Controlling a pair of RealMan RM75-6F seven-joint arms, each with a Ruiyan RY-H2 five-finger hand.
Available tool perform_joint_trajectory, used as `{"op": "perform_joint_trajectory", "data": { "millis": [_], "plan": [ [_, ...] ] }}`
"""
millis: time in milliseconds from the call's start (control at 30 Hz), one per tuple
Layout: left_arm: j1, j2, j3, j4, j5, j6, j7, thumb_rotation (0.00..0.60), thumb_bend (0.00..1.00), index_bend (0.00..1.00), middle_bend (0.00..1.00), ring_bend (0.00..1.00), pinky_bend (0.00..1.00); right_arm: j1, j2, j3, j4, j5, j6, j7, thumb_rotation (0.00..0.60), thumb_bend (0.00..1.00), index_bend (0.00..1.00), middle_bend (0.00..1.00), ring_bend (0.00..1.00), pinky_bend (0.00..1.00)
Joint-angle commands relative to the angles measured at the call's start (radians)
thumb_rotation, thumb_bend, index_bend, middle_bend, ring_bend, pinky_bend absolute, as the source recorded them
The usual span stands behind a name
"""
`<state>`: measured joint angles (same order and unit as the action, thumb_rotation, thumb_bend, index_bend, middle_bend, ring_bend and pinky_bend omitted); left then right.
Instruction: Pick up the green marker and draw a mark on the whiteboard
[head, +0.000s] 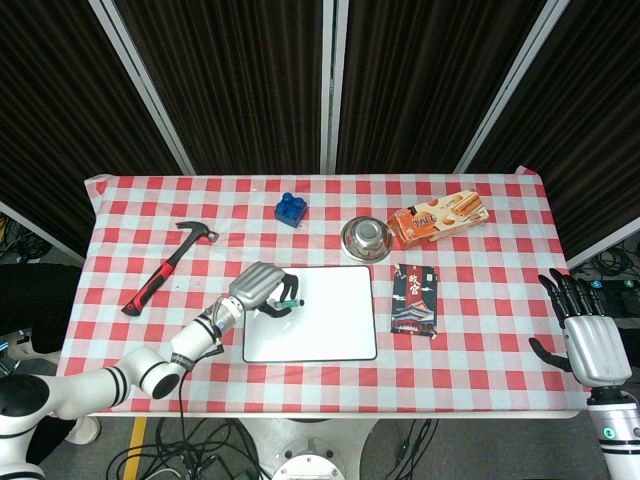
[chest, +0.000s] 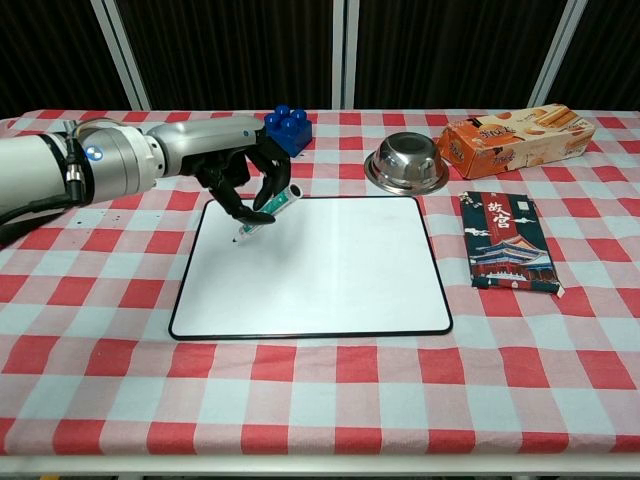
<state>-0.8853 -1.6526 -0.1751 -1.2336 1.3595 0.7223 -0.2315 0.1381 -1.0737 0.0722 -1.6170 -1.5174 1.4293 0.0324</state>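
Observation:
The whiteboard (head: 315, 320) (chest: 320, 270) lies flat in the middle of the checked table, its surface blank. My left hand (head: 262, 288) (chest: 245, 170) hovers over the board's far left corner and pinches the green marker (head: 287, 303) (chest: 270, 207). The marker slants down to the left, with its tip at or just above the board surface. My right hand (head: 590, 335) stays off the table's right edge, fingers spread, holding nothing; the chest view does not show it.
A red-handled hammer (head: 168, 266) lies at the left. Behind the board stand a blue brick (head: 290, 209) (chest: 286, 130), a steel bowl (head: 365, 238) (chest: 406, 162) and a biscuit box (head: 438, 217) (chest: 515, 139). A dark packet (head: 414, 300) (chest: 507, 241) lies right of the board.

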Motion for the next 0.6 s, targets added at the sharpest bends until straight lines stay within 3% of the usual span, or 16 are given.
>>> {"op": "perform_joint_trajectory", "data": {
  "millis": [33,600],
  "plan": [
    [-0.001,-0.004,0.005,0.01,-0.012,-0.008,0.006,0.6,0.42,0.59,0.63,0.93,1.0,0.002,-0.002,-0.001,0.002,0.001,-0.004,0.001,0.6,0.12,0.0,0.0,0.0,0.0],
    [-0.069,-0.098,-0.026,0.09,-0.056,-0.064,-0.001,0.6,0.42,0.59,0.63,0.93,1.0,-0.015,0.003,-0.005,0.017,0.009,0.015,0.02,0.6,0.12,0.0,0.0,0.0,0.0]
  ]
}}
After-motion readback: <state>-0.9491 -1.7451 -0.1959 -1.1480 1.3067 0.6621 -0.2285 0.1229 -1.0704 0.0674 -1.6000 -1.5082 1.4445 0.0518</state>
